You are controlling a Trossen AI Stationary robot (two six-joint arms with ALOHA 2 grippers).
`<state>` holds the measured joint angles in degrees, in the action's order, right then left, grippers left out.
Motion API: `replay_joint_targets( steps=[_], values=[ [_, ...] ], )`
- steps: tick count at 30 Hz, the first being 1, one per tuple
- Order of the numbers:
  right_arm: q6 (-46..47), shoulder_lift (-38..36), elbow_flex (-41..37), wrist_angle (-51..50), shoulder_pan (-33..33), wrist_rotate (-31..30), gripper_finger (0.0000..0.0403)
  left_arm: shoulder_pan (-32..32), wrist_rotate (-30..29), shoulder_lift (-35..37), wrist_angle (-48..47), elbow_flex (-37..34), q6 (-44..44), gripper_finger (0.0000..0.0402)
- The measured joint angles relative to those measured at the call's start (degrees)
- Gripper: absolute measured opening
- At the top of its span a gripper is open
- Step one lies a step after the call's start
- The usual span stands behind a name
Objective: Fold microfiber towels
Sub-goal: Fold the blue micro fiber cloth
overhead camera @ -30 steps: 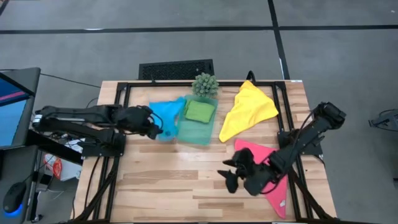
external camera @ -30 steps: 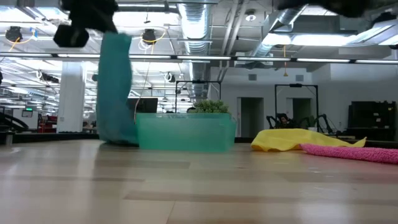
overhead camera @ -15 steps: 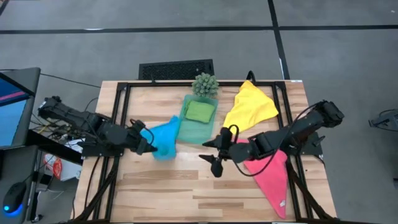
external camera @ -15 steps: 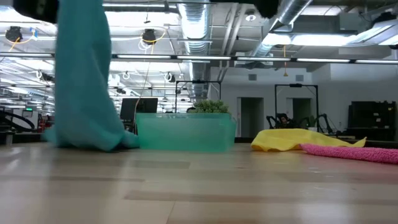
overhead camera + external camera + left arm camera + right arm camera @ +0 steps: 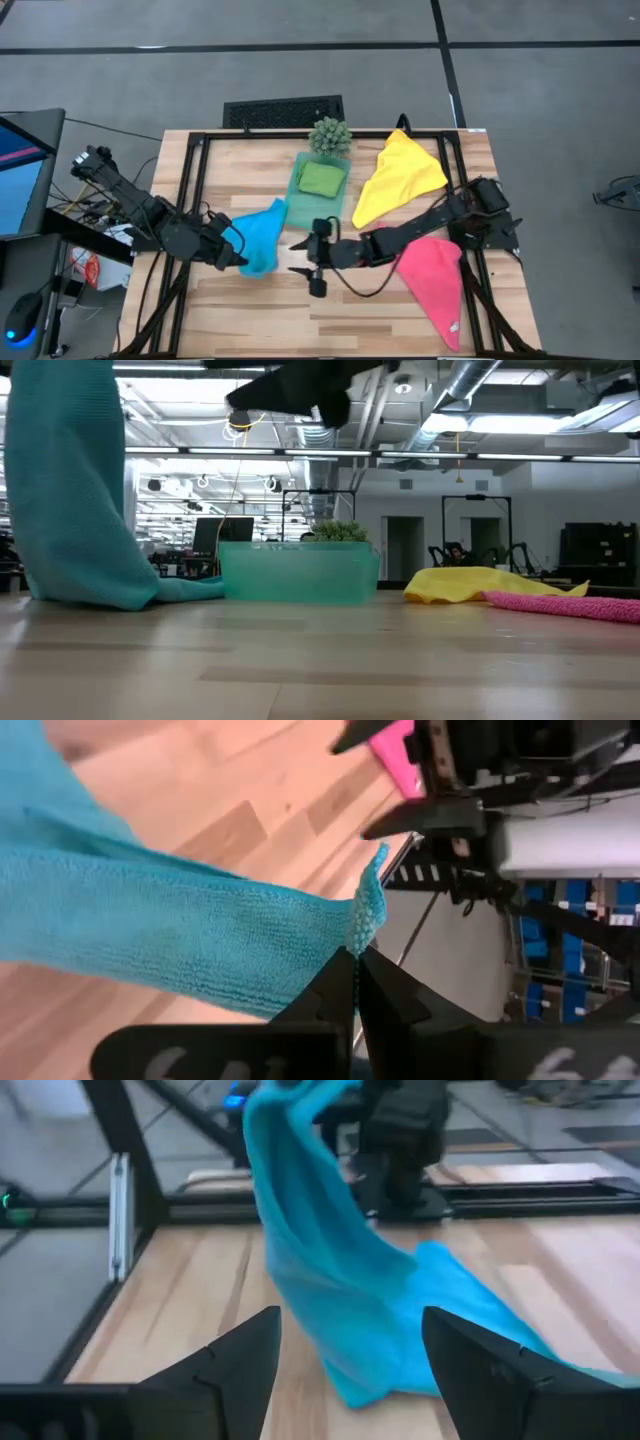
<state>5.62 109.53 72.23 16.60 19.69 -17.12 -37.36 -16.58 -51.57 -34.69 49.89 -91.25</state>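
High view shows, nearest the front edge of the table (image 5: 330, 310), the pink towel (image 5: 435, 283) lying loose on the right side, not yet handled. A little farther in, the two grippers face each other over the middle. The left gripper (image 5: 237, 258) is clamped on a corner of the blue towel (image 5: 262, 234) and holds it lifted, so that most of the cloth hangs while its far end trails on the wood towards the tray (image 5: 320, 190); the left wrist view shows the pinched corner (image 5: 368, 910) poking up between the closed fingers. Lifting by one corner likely lets the cloth hang straight and brings a free edge within reach of the other arm. The right gripper (image 5: 304, 258) is just beside the hanging towel with its jaws spread wide and empty, and the right wrist view has the blue cloth straight ahead between its fingers (image 5: 235, 1365); it seems placed to take a second corner so the towel can be spread flat before folding. Farther back, the green towel (image 5: 321, 178) sits folded inside the tray, which suggests the tray is where finished cloths go. The yellow towel (image 5: 398, 176) lies crumpled to the right of the tray, apart from it. At the far edge, just behind the tray, is the plant (image 5: 330, 135).
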Motion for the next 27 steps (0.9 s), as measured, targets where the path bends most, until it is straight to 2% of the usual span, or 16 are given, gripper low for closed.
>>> replay_joint_targets(
  steps=[4, 9, 13, 17, 24, 27],
  values=[
    [-3.37, 5.7, 5.94, 0.24, -1.91, 6.39, 0.0269, -1.57, -0.06, -1.2, 0.17, 0.0, -2.06, 0.0],
    [-7.78, 10.87, 11.54, -0.28, -3.56, 7.42, 0.0269, -2.9, -0.2, -1.99, 1.36, 0.0, -3.34, 0.0],
    [-10.77, 14.48, 15.54, -0.6, -4.69, 13.33, 0.0269, -3.53, -0.41, -1.97, 1.41, 0.0, -4.22, 0.0],
    [-12.19, 18.29, 18.94, -2.96, -5.52, 14.43, 0.0269, -3.83, -0.26, -1.97, 1.48, 0.0, -4.37, 0.0],
    [-12.7, 21.12, 21.88, -2.96, -6.74, 19.7, 0.0269, -3.9, -0.28, -1.97, 1.68, 0.0, -4.37, 0.0],
    [-14.25, 21.08, 21.96, -2.86, -6.56, 20.14, 0.0269, -3.9, 0.03, -1.97, 1.67, 0.0, -4.37, 0.0]
  ],
)
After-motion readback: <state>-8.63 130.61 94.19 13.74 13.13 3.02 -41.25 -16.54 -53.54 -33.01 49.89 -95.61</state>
